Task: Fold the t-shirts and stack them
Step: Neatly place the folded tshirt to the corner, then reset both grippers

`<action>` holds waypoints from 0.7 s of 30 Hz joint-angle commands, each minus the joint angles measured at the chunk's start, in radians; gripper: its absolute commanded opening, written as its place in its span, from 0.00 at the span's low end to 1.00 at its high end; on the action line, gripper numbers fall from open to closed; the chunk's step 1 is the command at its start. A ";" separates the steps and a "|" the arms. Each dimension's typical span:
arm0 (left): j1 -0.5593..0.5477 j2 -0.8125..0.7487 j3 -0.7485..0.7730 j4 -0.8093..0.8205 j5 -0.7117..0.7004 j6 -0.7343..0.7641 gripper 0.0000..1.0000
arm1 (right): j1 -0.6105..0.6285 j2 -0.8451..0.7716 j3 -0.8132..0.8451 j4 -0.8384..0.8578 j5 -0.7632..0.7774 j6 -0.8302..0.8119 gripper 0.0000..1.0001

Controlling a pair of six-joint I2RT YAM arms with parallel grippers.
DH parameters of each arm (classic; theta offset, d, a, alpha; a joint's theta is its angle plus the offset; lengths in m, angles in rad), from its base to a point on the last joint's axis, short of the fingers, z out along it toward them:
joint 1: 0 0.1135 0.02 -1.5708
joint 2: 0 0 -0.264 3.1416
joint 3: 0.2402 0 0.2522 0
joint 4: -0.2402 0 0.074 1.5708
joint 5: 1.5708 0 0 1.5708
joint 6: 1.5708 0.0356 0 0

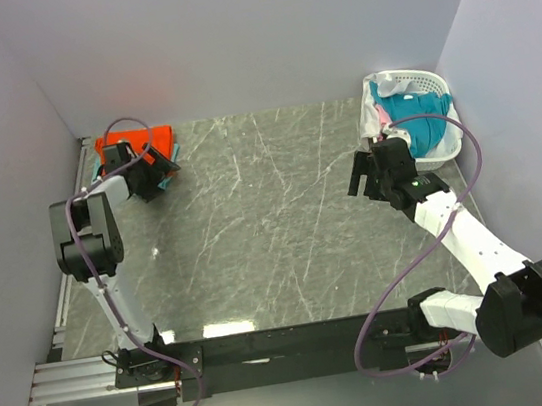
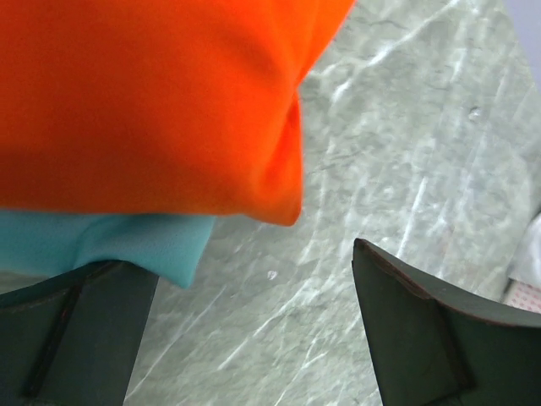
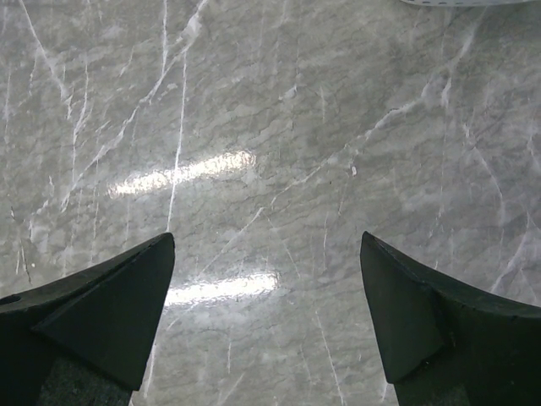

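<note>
A folded bright orange t-shirt (image 1: 136, 139) (image 2: 152, 101) lies in the far left corner, on top of a teal-blue t-shirt (image 2: 110, 245) whose edge sticks out beneath it (image 1: 173, 156). My left gripper (image 1: 155, 184) (image 2: 254, 271) hangs open just beside this stack's near corner, over bare table, holding nothing. More t-shirts, teal-blue (image 1: 407, 108) with a bit of white and pink, are heaped in the basket (image 1: 390, 77) at the far right. Left of the basket my right gripper (image 1: 362, 180) (image 3: 266, 241) stands open above bare table, nothing between its fingers.
The white slotted plastic basket sits against the right wall, and its rim (image 3: 456, 2) just shows in the right wrist view. Walls close off the left, back and right. A metal rail (image 1: 71, 292) runs along the left table edge. The grey marbled table (image 1: 274, 223) spreads between the arms.
</note>
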 commanded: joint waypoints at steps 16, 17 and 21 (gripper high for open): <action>-0.051 -0.747 -0.205 -0.408 -0.383 -0.083 0.99 | -0.010 -0.126 0.034 -0.024 0.033 0.039 0.96; -0.051 -0.781 -0.211 -0.416 -0.396 -0.095 0.99 | -0.010 -0.143 0.031 -0.024 0.035 0.040 0.96; -0.051 -0.933 -0.274 -0.396 -0.420 -0.112 1.00 | -0.010 -0.180 0.012 -0.017 0.014 0.049 0.96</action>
